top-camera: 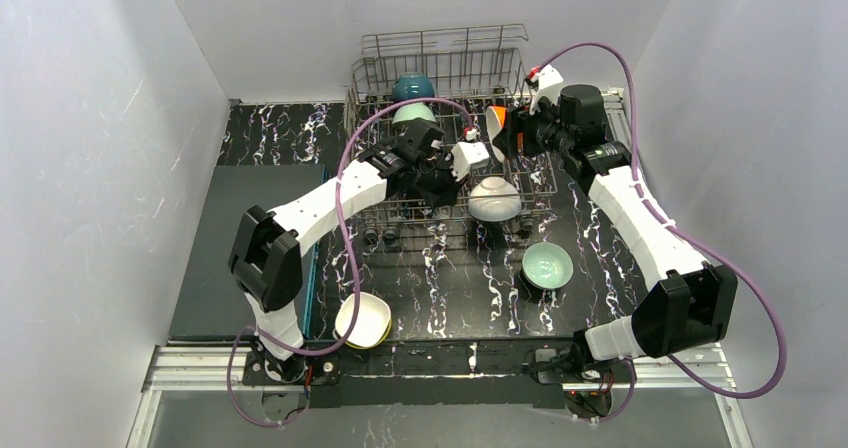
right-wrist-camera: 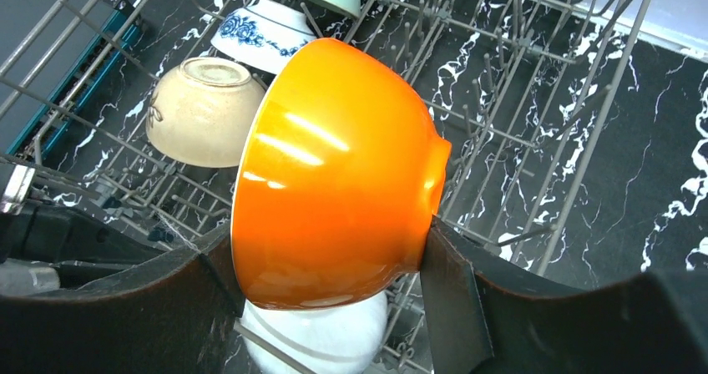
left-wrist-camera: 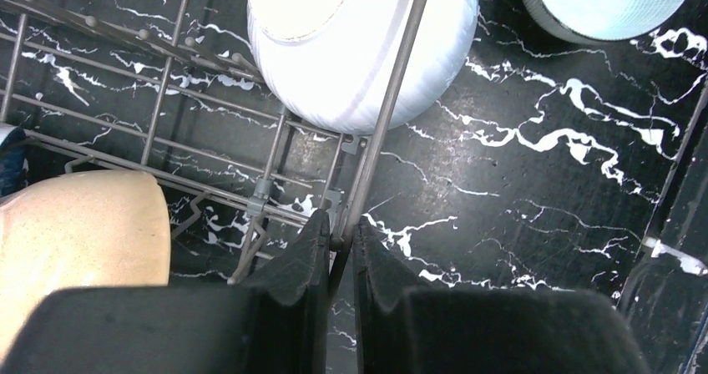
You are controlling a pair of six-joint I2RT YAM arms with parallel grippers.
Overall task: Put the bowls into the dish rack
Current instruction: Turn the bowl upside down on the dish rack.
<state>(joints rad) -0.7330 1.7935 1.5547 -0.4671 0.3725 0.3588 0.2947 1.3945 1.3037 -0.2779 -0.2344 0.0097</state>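
Observation:
The dish rack (top-camera: 440, 66) stands at the back of the table with a teal bowl (top-camera: 412, 87), a mint bowl (top-camera: 413, 114) and a white bowl (top-camera: 494, 198) in it. My left gripper (left-wrist-camera: 341, 232) is shut on the rack's rim wire (left-wrist-camera: 392, 98), next to the upturned white bowl (left-wrist-camera: 351, 48) and a tan bowl (left-wrist-camera: 75, 232). My right gripper (right-wrist-camera: 327, 245) is shut on an orange bowl (right-wrist-camera: 334, 174), held on its side above the rack. To its left lie the tan bowl (right-wrist-camera: 204, 111) and a blue-patterned bowl (right-wrist-camera: 263, 40).
A mint bowl (top-camera: 547, 265) sits on the black marble table in front of the rack. A yellow-white bowl (top-camera: 362, 320) rests near the left arm's base. A dark grey mat (top-camera: 250, 248) covers the table's left side.

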